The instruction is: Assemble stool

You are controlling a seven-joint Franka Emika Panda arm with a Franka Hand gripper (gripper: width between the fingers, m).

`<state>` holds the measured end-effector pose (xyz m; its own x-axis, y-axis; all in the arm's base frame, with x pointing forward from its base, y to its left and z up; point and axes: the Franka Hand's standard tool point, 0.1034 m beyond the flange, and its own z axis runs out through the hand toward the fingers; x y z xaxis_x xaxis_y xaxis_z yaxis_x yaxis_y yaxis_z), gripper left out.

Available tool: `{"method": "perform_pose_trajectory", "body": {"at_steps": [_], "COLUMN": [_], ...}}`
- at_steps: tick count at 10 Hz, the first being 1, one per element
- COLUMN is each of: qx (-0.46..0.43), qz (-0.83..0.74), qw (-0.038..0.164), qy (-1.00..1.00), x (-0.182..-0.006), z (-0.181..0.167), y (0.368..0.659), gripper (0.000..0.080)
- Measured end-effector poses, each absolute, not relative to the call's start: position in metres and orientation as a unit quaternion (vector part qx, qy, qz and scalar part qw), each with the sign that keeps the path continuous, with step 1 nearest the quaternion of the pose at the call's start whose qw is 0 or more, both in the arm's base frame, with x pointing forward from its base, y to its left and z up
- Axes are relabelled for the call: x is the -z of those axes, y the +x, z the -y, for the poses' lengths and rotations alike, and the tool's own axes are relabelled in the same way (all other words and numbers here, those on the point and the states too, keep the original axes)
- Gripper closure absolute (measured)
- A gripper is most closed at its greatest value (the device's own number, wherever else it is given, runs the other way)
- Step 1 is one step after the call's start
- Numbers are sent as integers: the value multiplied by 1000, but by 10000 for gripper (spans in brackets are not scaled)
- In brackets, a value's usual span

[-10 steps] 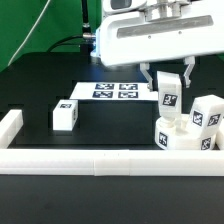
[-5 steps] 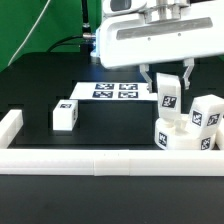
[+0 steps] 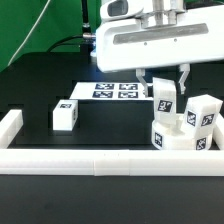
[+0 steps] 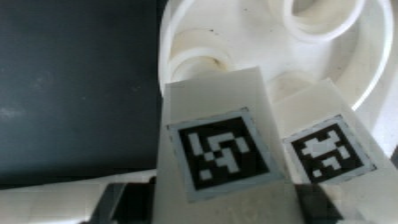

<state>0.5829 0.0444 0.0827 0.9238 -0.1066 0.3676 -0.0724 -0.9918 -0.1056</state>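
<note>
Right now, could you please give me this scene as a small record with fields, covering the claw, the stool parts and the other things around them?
claw: shut on the held leg
held leg: white, tagged, over the seat
seat: white round disc, at the exterior view's right
socket hole: open, seen in the wrist view
standing leg: on the seat
loose leg: apart on the black table, at the exterior view's left
marker board: flat on the table
border rail: white, along the near edge

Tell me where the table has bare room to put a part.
Bare table lies between the loose leg and the seat, from the marker board to the border rail. A smaller patch lies on the exterior view's left of that leg. Crowded around the seat: a standing leg and the gripper's held leg.
</note>
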Motion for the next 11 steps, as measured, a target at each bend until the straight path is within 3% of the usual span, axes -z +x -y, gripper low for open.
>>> {"method": "perform_pose_trajectory", "body": {"at_steps": [1, 2, 3, 4, 9, 11], "qx": [189, 189, 189, 185, 164, 163], "qz": [-46, -46, -46, -44, -44, -44], "qw": [45, 45, 46, 48, 63, 64], "qy": [-980, -980, -980, -981, -983, -984], "x": [-83, -83, -83, -86, -114, -115], "z": [-45, -44, -45, -47, -47, -47], "y": [583, 583, 583, 584, 592, 593], "gripper": [364, 364, 232, 173, 151, 151]}}
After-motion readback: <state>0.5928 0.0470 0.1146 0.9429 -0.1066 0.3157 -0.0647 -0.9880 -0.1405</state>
